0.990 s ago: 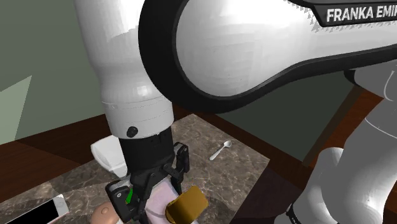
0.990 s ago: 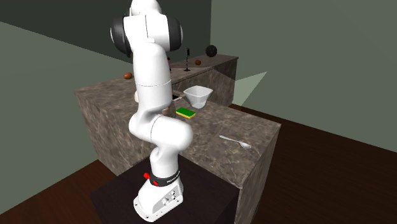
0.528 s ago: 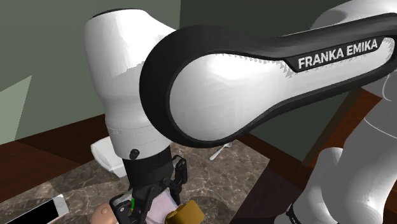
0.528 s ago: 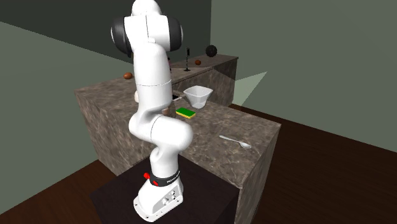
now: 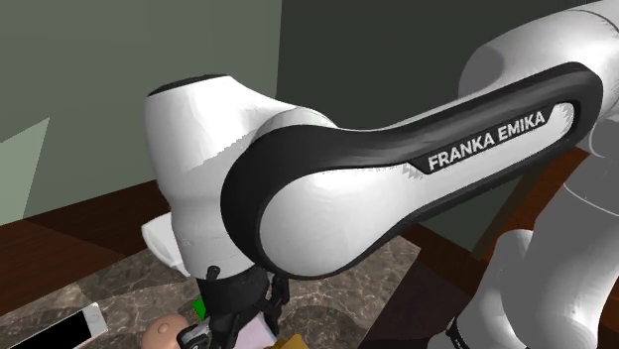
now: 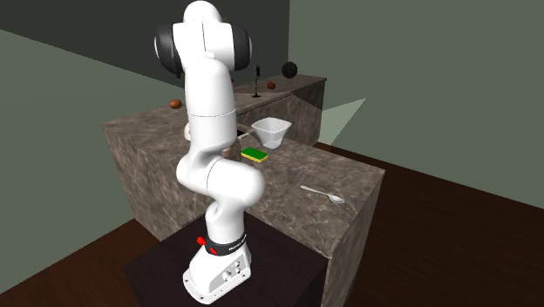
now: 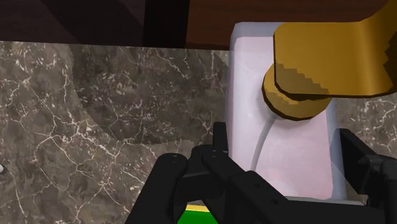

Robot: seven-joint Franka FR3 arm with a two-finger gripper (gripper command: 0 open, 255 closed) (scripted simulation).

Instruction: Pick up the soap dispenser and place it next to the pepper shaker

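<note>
Bowl (image 6: 272, 131), sponge (image 6: 255, 154), spoon (image 6: 323, 193) share the counter (image 6: 349, 174) with the soap dispenser (image 7: 289, 149).

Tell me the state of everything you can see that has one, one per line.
Gripper: shut on the dispenser.
Dispenser: upright, clasped between the fingers.
Bowl: upright on the counter.
Sponge: flat on the counter, green side up.
Spoon: lying on the counter.

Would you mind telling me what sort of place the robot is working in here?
Most likely a kitchen: a dark marbled L-shaped counter carries a yellow-and-green sponge, a white bowl and a spoon.
</note>
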